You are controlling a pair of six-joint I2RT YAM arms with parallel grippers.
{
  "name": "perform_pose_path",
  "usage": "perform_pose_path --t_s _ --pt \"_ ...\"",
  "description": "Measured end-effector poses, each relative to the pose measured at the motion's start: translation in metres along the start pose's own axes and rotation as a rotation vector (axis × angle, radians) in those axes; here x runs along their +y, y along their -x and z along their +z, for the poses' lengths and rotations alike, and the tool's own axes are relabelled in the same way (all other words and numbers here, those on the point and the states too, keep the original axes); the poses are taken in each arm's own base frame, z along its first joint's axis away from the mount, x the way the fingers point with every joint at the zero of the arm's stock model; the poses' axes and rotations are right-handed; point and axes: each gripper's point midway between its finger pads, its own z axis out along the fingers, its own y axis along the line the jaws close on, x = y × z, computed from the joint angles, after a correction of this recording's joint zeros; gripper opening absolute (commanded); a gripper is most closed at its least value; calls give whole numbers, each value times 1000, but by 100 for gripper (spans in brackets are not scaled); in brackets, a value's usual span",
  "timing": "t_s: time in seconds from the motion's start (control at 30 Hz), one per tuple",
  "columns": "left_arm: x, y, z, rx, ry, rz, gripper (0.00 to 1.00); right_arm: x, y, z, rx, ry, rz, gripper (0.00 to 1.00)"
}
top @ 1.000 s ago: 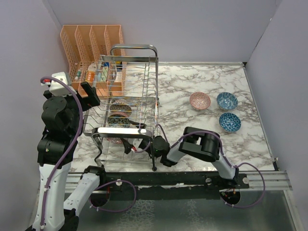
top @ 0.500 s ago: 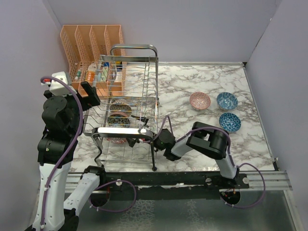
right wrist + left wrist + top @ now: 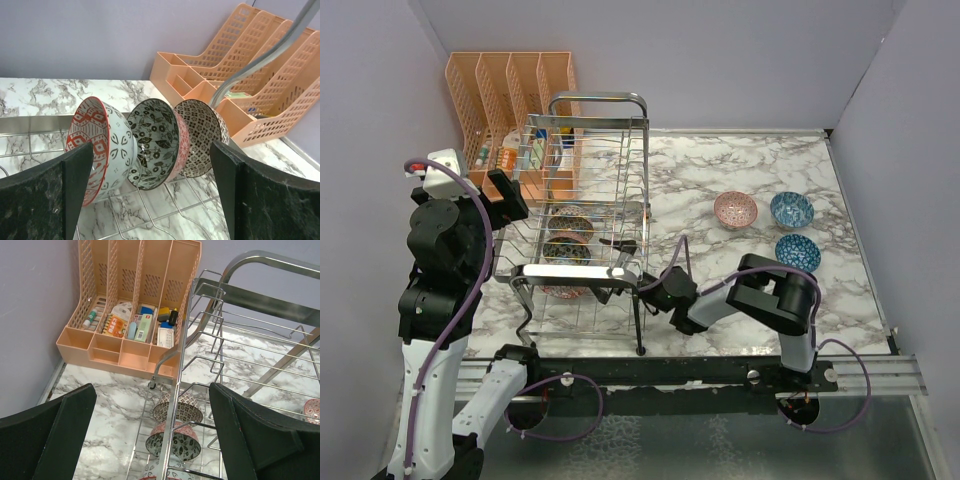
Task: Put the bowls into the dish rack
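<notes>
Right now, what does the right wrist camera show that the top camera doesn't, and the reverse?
Only the right wrist view clearly shows the patterned insides of three racked bowls standing on edge: a red-and-white bowl, a black-and-white bowl, a dark dotted bowl. Only the top view shows three loose bowls on the marble table: a pink bowl and two blue bowls. Both show the dish rack and the orange organizer.
</notes>
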Motion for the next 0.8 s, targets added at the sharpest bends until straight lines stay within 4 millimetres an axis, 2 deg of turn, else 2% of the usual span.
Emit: perform_pose_path --t_s 0.2,0.4,0.6,0.7,0.8 --pt "0 0 0 -1 -1 0 99 -14 -4 -15 37 -45 47 100" --pt "0 0 0 -2 -2 0 99 -51 -5 -38 83 -159 112 100" --pt "-1 1 0 -2 -3 0 99 -82 11 -63 135 -293 188 100" --pt "-1 1 0 -2 -4 0 99 -101 21 -76 168 -394 253 93" --pt "-1 1 -1 -3 -6 0 99 -127 21 -95 253 -551 326 85"
